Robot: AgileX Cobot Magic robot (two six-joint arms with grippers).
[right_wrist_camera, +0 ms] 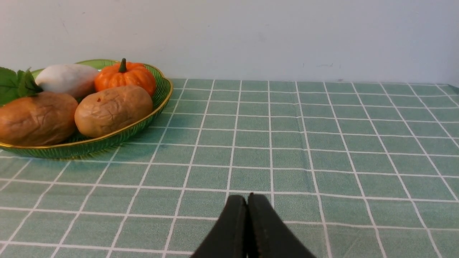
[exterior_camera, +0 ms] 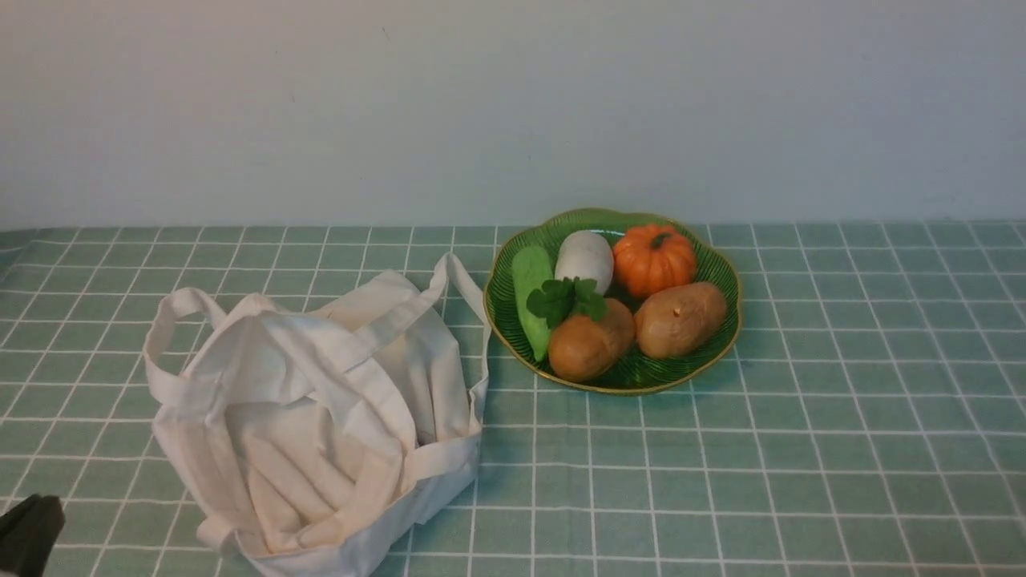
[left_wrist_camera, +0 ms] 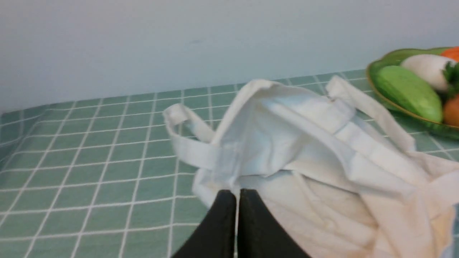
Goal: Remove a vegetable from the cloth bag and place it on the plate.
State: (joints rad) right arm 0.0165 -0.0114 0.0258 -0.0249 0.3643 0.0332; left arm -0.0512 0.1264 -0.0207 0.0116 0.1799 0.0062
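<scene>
The off-white cloth bag [exterior_camera: 321,417] slumps on the checked cloth at the left, its mouth open and handles flopped; nothing shows inside it. The tan-orange potato [exterior_camera: 680,318] with a pale speck lies on the dark-green plate [exterior_camera: 641,386], at its right front. In the left wrist view my left gripper [left_wrist_camera: 236,193] is shut and empty, just short of the bag [left_wrist_camera: 322,150]; a black bit of it [exterior_camera: 28,533] shows at the front view's lower left. My right gripper [right_wrist_camera: 247,197] is shut and empty over bare cloth, right of the plate [right_wrist_camera: 107,143] and the potato [right_wrist_camera: 113,109].
The plate also holds a darker brown potato [exterior_camera: 589,342], an orange pumpkin [exterior_camera: 654,258], a white vegetable [exterior_camera: 585,258], a green cucumber [exterior_camera: 531,300] and green leaves [exterior_camera: 567,298]. A pale wall closes the table's far edge.
</scene>
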